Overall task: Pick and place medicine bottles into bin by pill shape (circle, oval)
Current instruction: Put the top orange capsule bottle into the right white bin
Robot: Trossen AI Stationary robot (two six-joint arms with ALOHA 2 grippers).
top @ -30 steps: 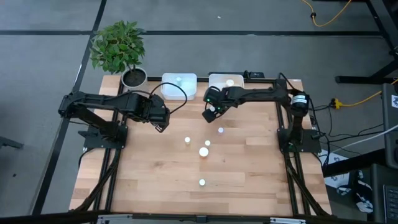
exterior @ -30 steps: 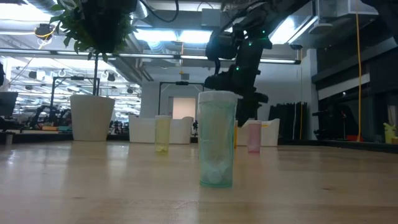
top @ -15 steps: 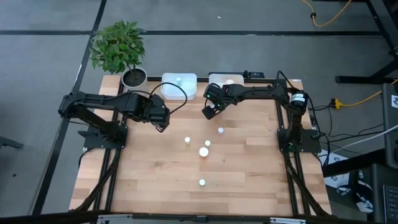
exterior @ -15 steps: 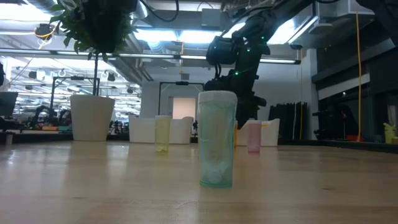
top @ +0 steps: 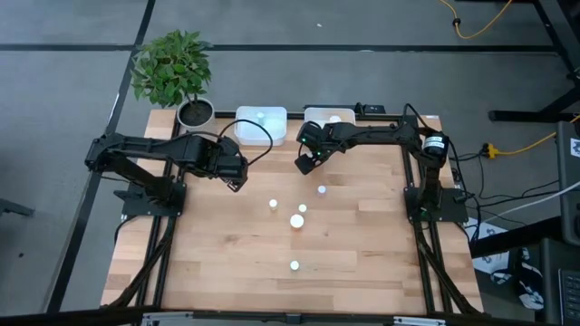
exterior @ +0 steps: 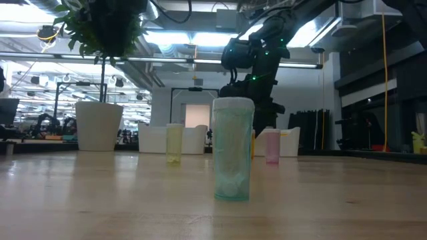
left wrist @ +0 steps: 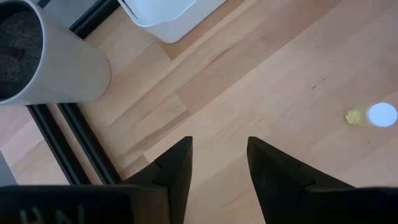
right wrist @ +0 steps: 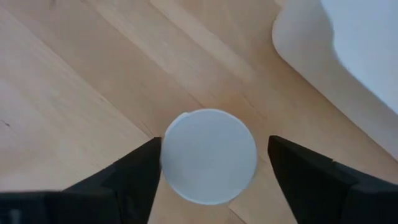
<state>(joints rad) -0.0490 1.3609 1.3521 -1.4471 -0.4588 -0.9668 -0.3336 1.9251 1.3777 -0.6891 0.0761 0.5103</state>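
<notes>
A: How far along is it? The two bins [top: 261, 125] each show one cap inside.

B: Five bottles [top: 296, 220] left mid-surface. Right gripper [right wrist: 208, 163] straddles a sixth by the bins, fingers wide, not gripping; left gripper [left wrist: 219, 160] narrow, empty.

A small cylindrical bottle with a round white cap [right wrist: 209, 156] is seen upright between the right gripper's [right wrist: 211, 180] spread fingers. Five more white-capped bottles [top: 297, 220] are stood upright on the wood, well apart from that gripper, the translucent pale green one [exterior: 233, 149] farthest.
</notes>
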